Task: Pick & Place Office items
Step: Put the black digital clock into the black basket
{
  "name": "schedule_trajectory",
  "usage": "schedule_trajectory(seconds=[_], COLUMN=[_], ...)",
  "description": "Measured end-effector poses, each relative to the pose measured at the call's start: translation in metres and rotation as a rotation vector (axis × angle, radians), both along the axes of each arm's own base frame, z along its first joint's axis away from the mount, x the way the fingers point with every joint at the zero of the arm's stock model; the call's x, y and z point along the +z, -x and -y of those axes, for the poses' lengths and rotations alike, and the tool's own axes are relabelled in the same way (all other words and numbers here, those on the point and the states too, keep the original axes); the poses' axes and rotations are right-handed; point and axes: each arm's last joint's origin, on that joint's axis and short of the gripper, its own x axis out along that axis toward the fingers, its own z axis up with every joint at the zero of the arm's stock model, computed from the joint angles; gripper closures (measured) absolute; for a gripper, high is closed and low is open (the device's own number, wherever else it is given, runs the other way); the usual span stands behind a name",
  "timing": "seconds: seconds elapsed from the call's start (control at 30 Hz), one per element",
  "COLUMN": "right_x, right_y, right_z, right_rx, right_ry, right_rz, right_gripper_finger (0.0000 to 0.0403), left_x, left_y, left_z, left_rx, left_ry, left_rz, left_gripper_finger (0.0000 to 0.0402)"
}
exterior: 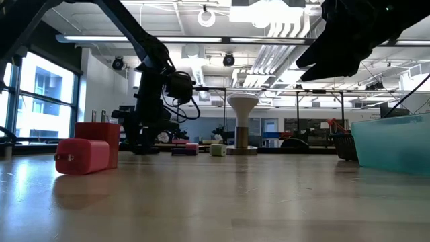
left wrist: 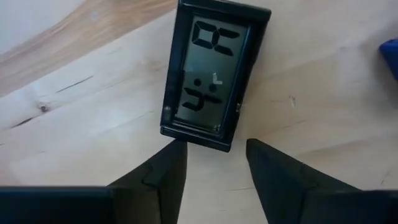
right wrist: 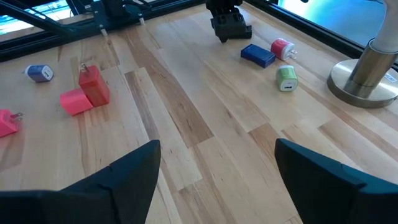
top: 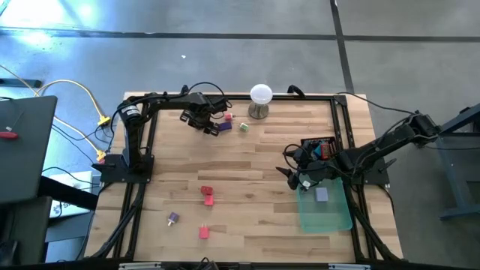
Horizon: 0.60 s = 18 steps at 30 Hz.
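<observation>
floor [top: 225,45]: grey concrete | windows [exterior: 33,101]: left, daylit | ceiling: strip lights [exterior: 201,38], ducts [exterior: 282,27]

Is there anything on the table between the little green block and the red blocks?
No. In the right wrist view only bare wood lies between the pale green block and the red blocks. The blue piece sits off to one side.

Just ahead of my left gripper [left wrist: 211,171] lay a small black clock [left wrist: 211,71]; its grey display showed segment digits, turned sideways to me, which I could not read surely.
</observation>
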Motion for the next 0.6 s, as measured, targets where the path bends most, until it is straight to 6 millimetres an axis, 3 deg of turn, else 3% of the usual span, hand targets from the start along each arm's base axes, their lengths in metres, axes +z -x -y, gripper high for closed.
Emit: schedule_trajectory(seconds=[0.6], right_x=[0.0000], right_y=[0.0000], right_z=[0.0000], right_rx=[-0.001], right_ry=[-0.003], right_rz=[0.001], right_gripper_finger=[0.0099], left_x=[0.0001], left_y=[0.0004], left_z=[0.0002], left_rx=[0.029], left_ry=[0.000], left_rz=[0.000], left_gripper_finger=[0.0245])
